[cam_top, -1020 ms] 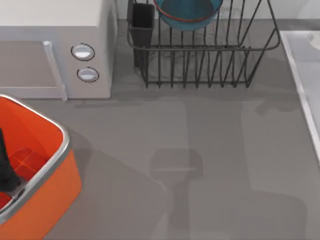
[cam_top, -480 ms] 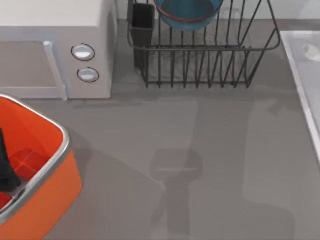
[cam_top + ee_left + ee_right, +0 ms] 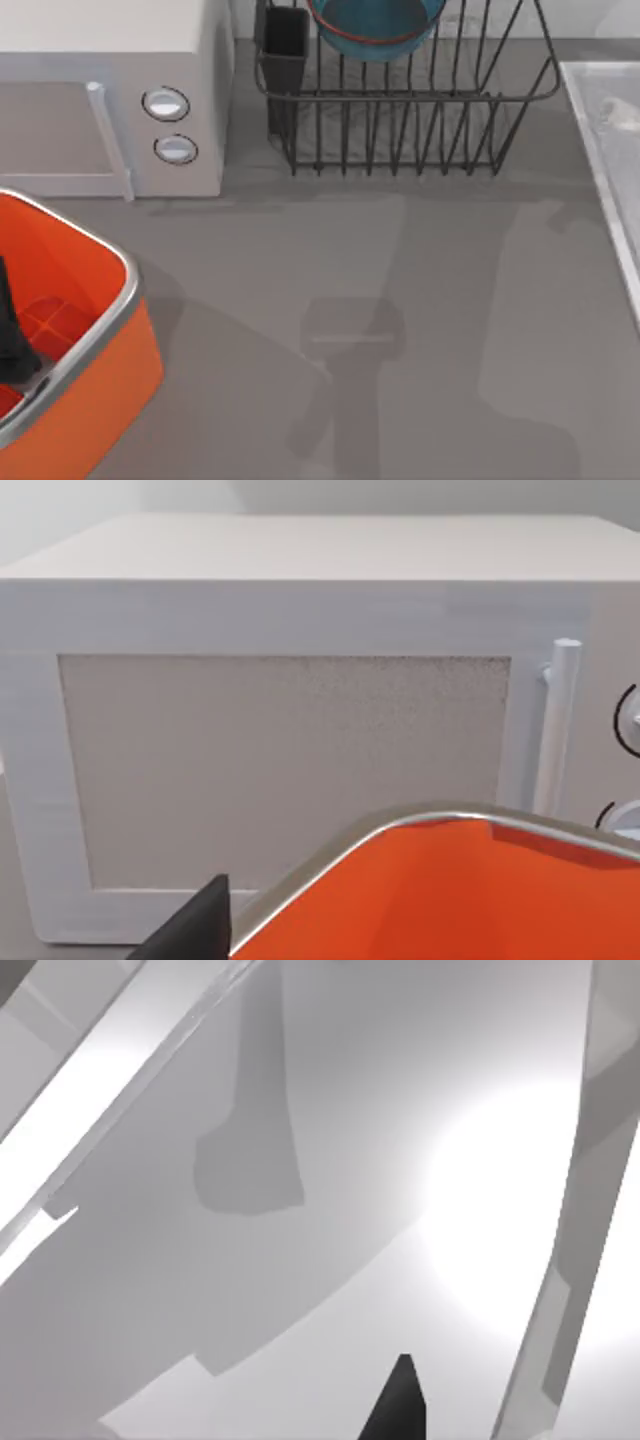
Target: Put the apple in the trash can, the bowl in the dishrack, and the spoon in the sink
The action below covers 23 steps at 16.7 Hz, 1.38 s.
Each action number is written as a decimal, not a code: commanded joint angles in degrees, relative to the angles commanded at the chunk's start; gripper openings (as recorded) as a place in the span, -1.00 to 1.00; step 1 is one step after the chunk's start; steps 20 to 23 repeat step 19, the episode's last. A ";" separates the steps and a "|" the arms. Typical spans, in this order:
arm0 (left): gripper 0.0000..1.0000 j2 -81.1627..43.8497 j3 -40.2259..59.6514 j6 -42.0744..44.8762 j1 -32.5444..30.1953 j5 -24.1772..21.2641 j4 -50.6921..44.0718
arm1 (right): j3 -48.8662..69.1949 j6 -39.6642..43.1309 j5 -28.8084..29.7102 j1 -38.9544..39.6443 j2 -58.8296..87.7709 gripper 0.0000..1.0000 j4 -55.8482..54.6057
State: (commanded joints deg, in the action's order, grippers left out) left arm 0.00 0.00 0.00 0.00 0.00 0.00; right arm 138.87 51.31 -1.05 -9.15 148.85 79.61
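Peeking past the frame: bowl (image 3: 375, 25), dishrack (image 3: 405, 95)

Glazed bowl (image 3: 375, 25), wire dishrack (image 3: 410, 110)

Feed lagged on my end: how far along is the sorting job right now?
Done: the bowl sits in the dishrack. Likely done: a pale shape, possibly the spoon, lies in the sink. In hand: the left gripper is inside the trash can; the apple's drop is unconfirmed. The right gripper is over the sink.

No readable text, label, brand, number or sign appears on anything.
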 joint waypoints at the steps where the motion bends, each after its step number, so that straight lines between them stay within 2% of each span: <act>1: 1.00 0.00 0.00 0.00 0.00 0.00 0.00 | 0.00 0.00 0.00 0.00 0.00 -0.85 0.00; 13: 1.00 0.00 0.00 0.00 0.00 0.00 0.00 | 0.00 0.00 0.00 0.00 0.00 0.96 0.00; 23: 1.00 0.00 0.00 0.00 0.00 0.00 0.00 | 0.00 0.00 0.00 0.00 0.00 1.00 0.00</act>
